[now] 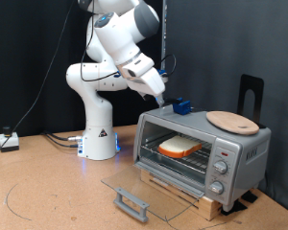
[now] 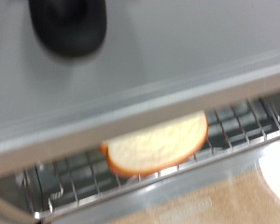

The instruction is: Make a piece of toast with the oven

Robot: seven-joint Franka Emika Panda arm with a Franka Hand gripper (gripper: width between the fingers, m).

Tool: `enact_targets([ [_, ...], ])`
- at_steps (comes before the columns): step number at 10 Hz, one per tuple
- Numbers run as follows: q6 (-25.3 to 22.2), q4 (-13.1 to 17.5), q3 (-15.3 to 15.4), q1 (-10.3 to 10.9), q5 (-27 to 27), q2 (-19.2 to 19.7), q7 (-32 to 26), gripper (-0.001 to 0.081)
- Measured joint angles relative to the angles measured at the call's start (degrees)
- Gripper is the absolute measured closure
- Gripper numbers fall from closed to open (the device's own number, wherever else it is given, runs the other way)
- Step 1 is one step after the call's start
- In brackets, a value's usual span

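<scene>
With the glass door [image 1: 134, 195] dropped flat onto the tabletop [image 1: 48, 196] nearest my camera, I see the oven [image 1: 204, 150] open behind it. The toast [image 1: 179, 146] lies on the wire rack [image 1: 173, 158] inside; the wrist view shows it [image 2: 157, 143] there too. A round board [image 1: 231, 121] rests on the oven's roof. My gripper [image 1: 164, 102] hangs above the oven's roof at about ten o'clock from the toast; I cannot tell whether its fingers are apart.
</scene>
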Motion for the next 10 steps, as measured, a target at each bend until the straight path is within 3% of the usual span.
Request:
enact_targets([
  [5, -1.2, 2.6, -7.8, -4.6, -6.6, 6.1, -10.2, -0.0001],
  [7, -1.2, 3.4, -8.7, -4.9, -6.6, 7.8, -11.8, -0.0001],
  [10, -9.4, 5.5, -7.1, -5.1, -4.9, 8.0, 9.6, -0.0001],
])
